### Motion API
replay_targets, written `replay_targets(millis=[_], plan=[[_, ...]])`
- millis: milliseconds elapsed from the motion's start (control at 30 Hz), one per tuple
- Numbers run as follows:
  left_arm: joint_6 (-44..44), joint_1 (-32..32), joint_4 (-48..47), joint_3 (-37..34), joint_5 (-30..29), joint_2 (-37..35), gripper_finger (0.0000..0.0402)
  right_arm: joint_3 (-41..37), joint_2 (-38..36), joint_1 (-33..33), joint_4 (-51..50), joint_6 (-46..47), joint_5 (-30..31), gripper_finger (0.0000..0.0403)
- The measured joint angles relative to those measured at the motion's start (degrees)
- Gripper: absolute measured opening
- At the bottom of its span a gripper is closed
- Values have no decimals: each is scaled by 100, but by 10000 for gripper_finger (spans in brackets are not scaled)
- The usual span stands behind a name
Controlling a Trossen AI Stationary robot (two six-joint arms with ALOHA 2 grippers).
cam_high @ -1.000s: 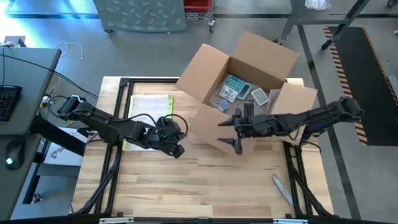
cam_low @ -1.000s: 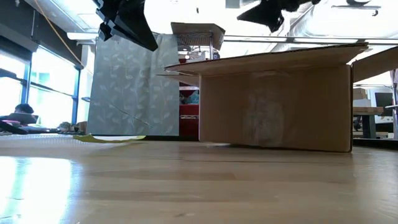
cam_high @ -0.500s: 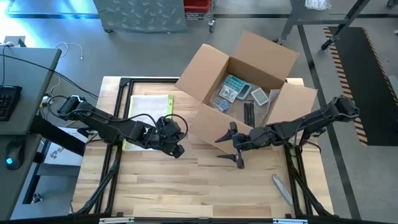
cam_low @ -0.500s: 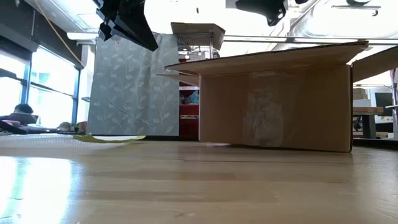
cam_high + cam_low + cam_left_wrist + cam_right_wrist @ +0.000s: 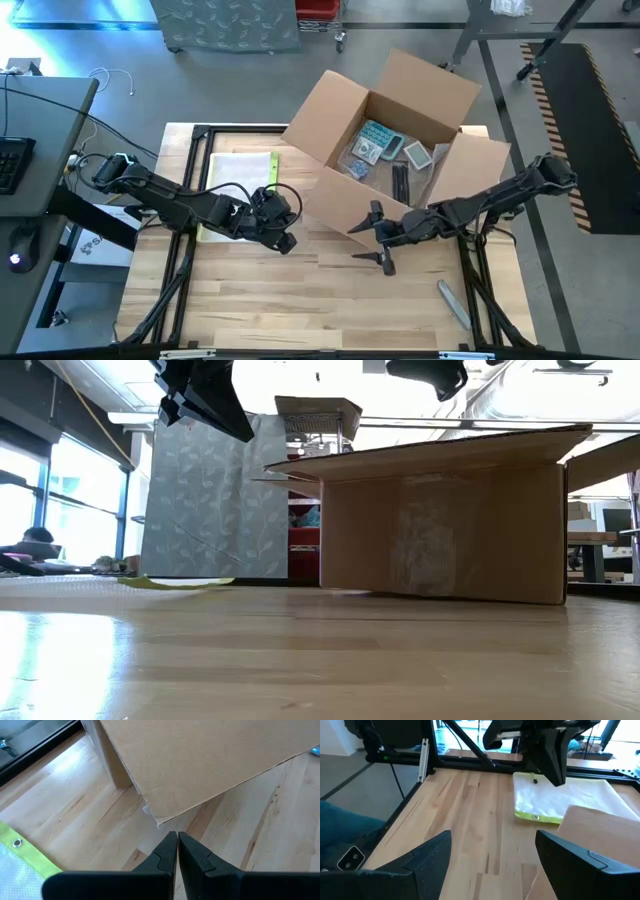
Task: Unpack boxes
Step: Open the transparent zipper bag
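Carton (image 5: 385,140) is sitting open at the far right of the table (image 5: 300,300), flaps splayed outward, and I am still seeing small packets (image 5: 378,142) and a dark item lying inside it, so by my reading the unpacking is barely started: nothing from the box is lying on the boards yet. Clear sleeve with the yellow edge (image 5: 240,172) is lying flat to the carton's left, beside the left arm. Right gripper (image 5: 378,240) is hovering just in front of the carton's near wall, above the table, jaws standing wide apart and holding nothing. Left gripper (image 5: 283,238) is waiting near the carton's near-left corner with its fingers (image 5: 172,852) pressed together, empty. A small grey tool (image 5: 452,303) is lying near the table's front right. Emptying the contents is what remains.
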Motion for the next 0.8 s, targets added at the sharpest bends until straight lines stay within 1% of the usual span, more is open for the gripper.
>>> replay_targets(millis=[67, 200, 267, 367, 467, 533, 633, 700, 800], plan=[[0, 2, -2, 0, 2, 0, 0, 0, 0, -2, -25, -20, 1, 275], [0, 0, 0, 0, 0, 0, 0, 0, 0, -112, 44, -513, 4, 275], [-2, 2, -2, 0, 2, 0, 0, 0, 0, -182, 99, -602, 10, 275], [0, 2, 32, 0, -5, 0, 0, 2, 0, -263, 149, -500, 70, 275], [176, 42, 233, 3, -255, 22, 0, 2, 0, -292, 140, -199, 271, 275], [252, 80, 355, 9, -274, 45, 0, 2, 2, -292, 119, 18, 386, 275], [470, 120, 321, 9, 13, 48, 0, 11, 84, -217, 126, 204, 411, 275], [737, 131, 208, 9, 355, 44, 0, 11, 231, -124, 164, 330, 404, 275], [1290, 67, -401, 9, 869, 59, 0, 11, 558, 56, 229, 677, 405, 275]])
